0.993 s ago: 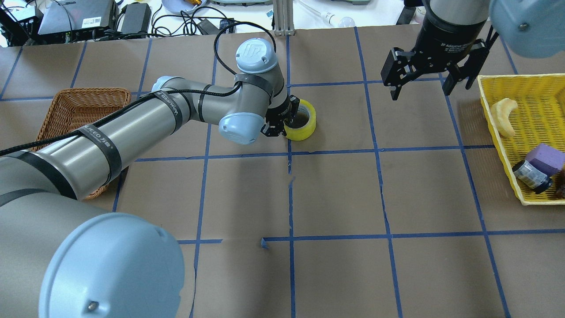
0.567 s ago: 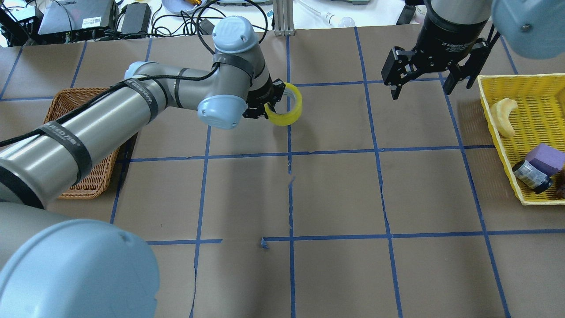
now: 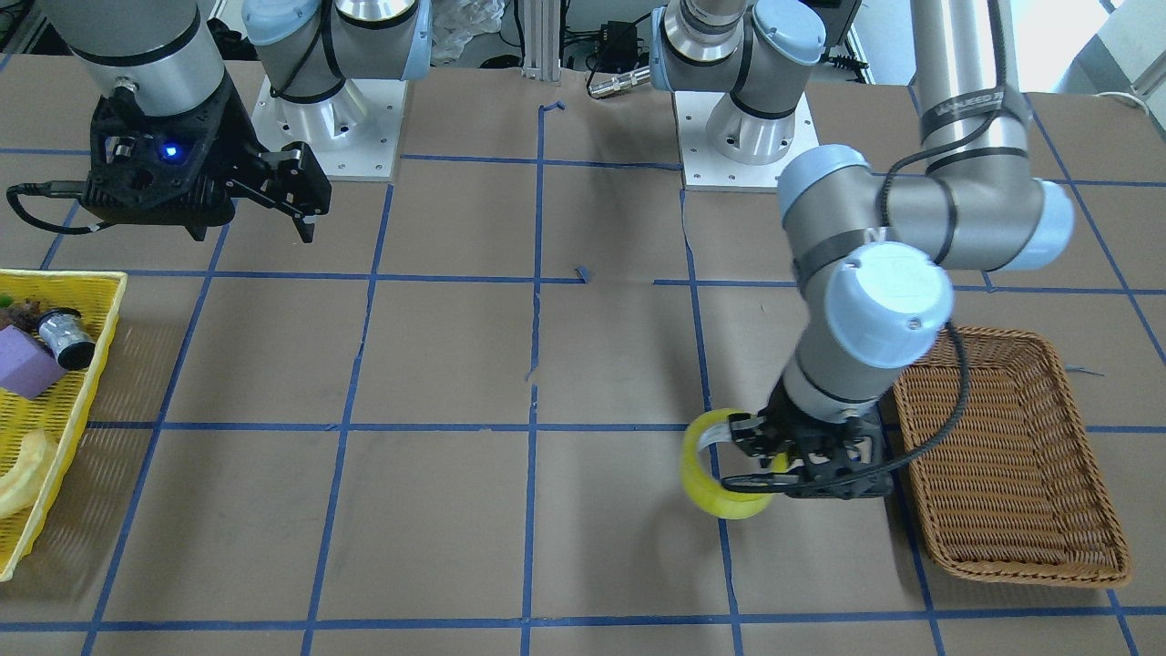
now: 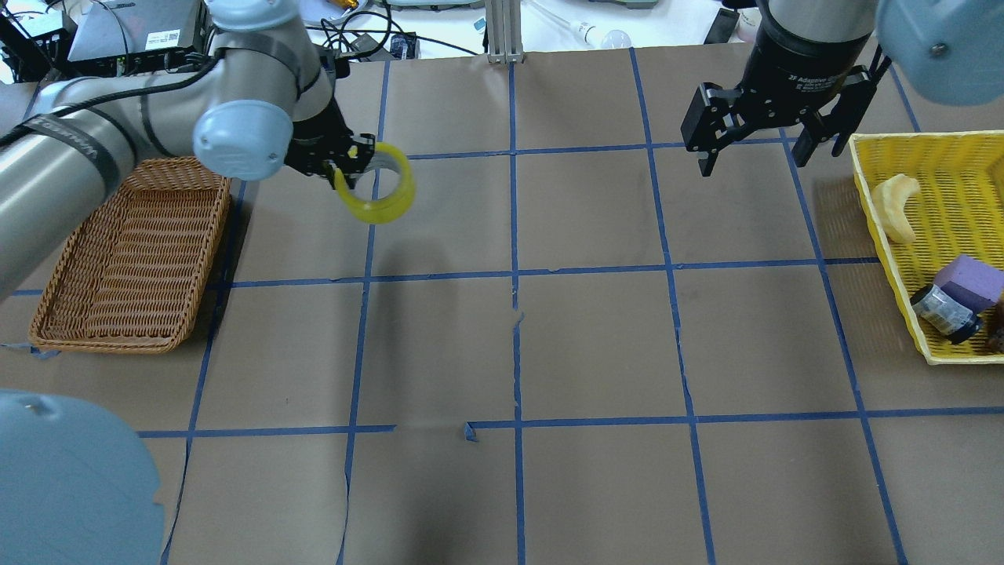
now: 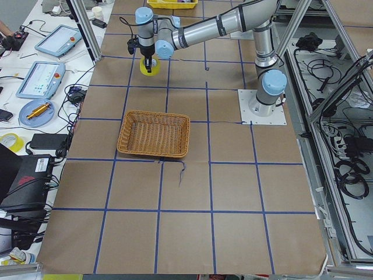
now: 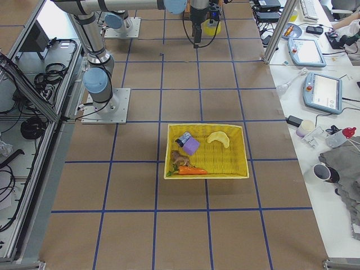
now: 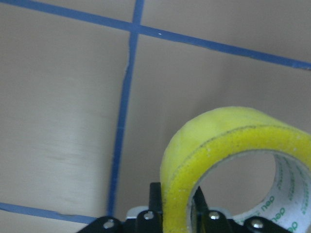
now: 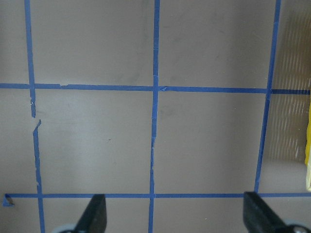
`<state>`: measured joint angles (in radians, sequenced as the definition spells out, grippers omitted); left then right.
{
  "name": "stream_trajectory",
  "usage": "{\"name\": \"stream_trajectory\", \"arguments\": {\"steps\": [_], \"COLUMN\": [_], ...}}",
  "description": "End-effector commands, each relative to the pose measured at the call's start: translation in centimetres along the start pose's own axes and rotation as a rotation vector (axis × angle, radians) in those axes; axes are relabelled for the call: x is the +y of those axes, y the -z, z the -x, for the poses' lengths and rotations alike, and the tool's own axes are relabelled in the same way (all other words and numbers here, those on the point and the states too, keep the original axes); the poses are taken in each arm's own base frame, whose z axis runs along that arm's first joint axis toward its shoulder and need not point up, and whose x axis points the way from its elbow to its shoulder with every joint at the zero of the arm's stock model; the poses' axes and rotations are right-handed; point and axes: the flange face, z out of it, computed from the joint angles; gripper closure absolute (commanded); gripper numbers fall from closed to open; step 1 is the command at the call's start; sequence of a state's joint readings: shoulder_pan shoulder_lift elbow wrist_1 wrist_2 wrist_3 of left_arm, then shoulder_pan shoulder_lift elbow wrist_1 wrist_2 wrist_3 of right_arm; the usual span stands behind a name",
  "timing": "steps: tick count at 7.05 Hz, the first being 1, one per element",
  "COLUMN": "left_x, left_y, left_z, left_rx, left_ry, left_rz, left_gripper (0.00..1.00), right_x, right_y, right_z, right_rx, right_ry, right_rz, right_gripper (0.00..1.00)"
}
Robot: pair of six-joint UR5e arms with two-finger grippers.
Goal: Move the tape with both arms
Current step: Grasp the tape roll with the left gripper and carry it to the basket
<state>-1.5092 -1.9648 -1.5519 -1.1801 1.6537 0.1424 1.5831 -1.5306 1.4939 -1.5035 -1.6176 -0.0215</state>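
Observation:
The yellow tape roll hangs in the air, held by its rim in my left gripper. It also shows in the front view and in the left wrist view, where the fingers pinch the roll's wall. The left gripper holds the roll just right of the brown wicker basket in the overhead view. My right gripper is open and empty, hovering above the table near the yellow basket; its fingertips show spread wide in the right wrist view.
The yellow basket holds a banana-shaped piece, a purple block and a small silvery spool. Blue tape grid lines cross the brown table. Cables and boxes lie beyond the far edge.
My left arm has lifted the tape roll off the table and carried it left, toward the wicker basket. The right gripper has stayed in place, open.

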Motion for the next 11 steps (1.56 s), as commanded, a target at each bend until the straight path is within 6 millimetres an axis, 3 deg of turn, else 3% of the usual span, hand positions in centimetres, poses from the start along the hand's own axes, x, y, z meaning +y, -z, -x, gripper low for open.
{"name": "stream_trajectory", "arguments": {"steps": [1,2,4,5,6,7,8,9,10,11], "left_x": [3.1,4.9,6.4,7.3,7.1,6.8,6.5,6.5,6.5,6.5], "left_y": [0.4,-0.2,-3.0,-6.4,-8.6,-9.0,-9.2,-8.4,-6.0,-2.4], "left_z": [16.4,23.1,31.2,33.2,33.2,33.5,33.7,33.7,33.0,30.5], "left_rx": [-0.035,-0.024,-0.028,0.011,0.029,0.020,0.006,0.000,-0.016,-0.012], "left_ry": [-0.193,-0.226,-0.152,-0.110,-0.103,-0.097,-0.093,-0.091,-0.097,-0.128], "left_rz": [0.088,0.086,0.072,0.111,0.134,0.124,0.106,0.095,0.076,0.077], "left_gripper": [1.00,1.00,1.00,1.00,1.00,1.00,0.01,0.00,0.00,0.00], "right_x": [0.2,0.0,0.2,0.4,0.4,0.5,0.5,0.5,0.5,0.5], "right_y": [0.0,0.3,0.6,0.9,0.8,0.8,0.8,0.3,0.1,0.0], "right_z": [0.0,0.1,0.2,0.6,0.7,1.0,1.0,0.8,0.4,0.4], "right_rx": [0.001,-0.008,-0.017,-0.052,-0.070,-0.107,-0.123,-0.115,-0.127,-0.124], "right_ry": [0.000,-0.002,0.002,0.010,0.033,0.055,0.055,0.047,0.039,0.036], "right_rz": [0.002,-0.012,-0.019,-0.024,-0.023,-0.021,-0.017,0.003,0.022,0.021], "right_gripper": [0.00,0.00,0.00,0.00,0.00,0.00,0.00,0.00,0.00,0.00]}}
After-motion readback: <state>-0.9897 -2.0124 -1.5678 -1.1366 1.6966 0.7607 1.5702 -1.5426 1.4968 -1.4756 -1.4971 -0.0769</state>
